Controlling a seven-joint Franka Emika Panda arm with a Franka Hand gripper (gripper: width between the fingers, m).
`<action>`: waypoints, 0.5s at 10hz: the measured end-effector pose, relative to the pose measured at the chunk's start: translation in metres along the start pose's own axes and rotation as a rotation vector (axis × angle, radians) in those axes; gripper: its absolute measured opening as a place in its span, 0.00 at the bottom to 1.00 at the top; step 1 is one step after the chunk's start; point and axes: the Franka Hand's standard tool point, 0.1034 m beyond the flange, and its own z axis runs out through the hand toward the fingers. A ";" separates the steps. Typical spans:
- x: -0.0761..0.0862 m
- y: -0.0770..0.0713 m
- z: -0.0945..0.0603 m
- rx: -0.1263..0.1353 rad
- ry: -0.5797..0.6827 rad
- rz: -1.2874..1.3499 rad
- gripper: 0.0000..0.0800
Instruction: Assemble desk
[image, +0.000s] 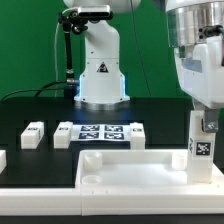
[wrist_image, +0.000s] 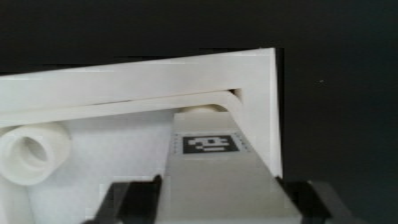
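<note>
Green backdrop (image: 28, 45) (evenly lit) behind black table (image: 25, 108)

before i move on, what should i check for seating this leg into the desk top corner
1. Leg clamped in the gripper: ok.
2. Leg upright in the exterior view: ok.
3. Leg's lower end at the desk top corner on the exterior view's right: ok.
4. Leg fully seated in that corner: cannot tell, the end is hidden.
5. Round socket beside it is empty: ok.
6. Loose leg and marker board lie apart from the gripper: ok.
</note>
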 end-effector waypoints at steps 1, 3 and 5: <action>0.000 0.001 0.001 -0.002 0.006 -0.135 0.37; 0.001 0.002 0.003 -0.011 0.006 -0.487 0.67; 0.004 0.001 0.003 0.005 0.009 -0.740 0.78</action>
